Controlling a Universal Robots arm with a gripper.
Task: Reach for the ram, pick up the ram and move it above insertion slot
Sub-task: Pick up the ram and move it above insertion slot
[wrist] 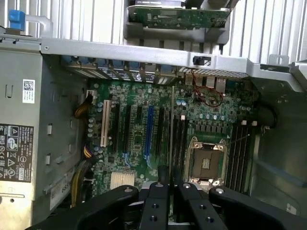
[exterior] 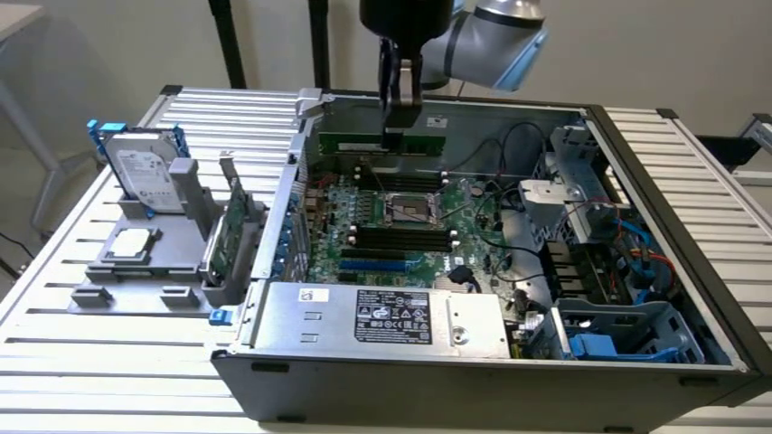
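One ram (exterior: pixel 383 144) in end effector (exterior: pixel 400 125)

Counter (exterior: pixel 108 362): ribbed, slatted metal surface, pale grey. Directly on it, an open computer case (exterior: pixel 483 380) taking up the middle and the exterior view's right. Just beside the case, toward the exterior view's left, a grey holder block (exterior: pixel 139 271) rests on the slats, carrying a hard drive (exterior: pixel 143 176) upright and a green card (exterior: pixel 230 235) on edge.
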